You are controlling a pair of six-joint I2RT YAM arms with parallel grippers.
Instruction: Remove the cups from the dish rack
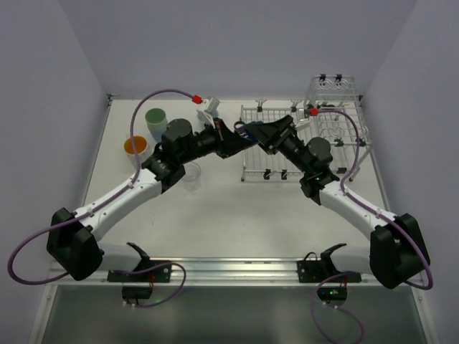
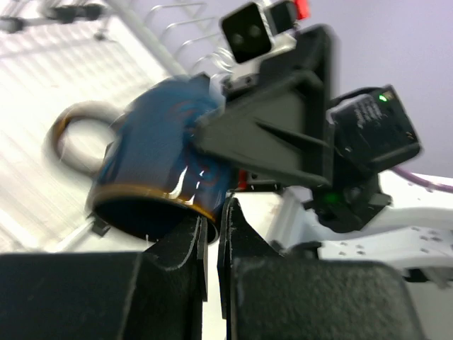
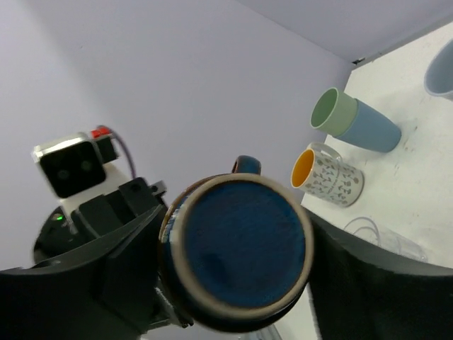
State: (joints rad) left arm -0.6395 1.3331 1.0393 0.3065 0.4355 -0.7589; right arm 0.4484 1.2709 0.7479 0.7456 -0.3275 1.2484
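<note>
The left arm and right arm stretch inward and meet above the white table, just beside the left edge of the dish rack. The right fingers open around the navy mug in the air. The left fingers sit nearly together at its rim, pinching it.

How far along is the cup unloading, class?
Done: green tumbler, patterned mug and clear glass stand on the table. In hand: the left pincer holds the navy mug by its rim, right pincer opening. Left: setting it down; the rack shows no other cups, though arms hide part.
</note>
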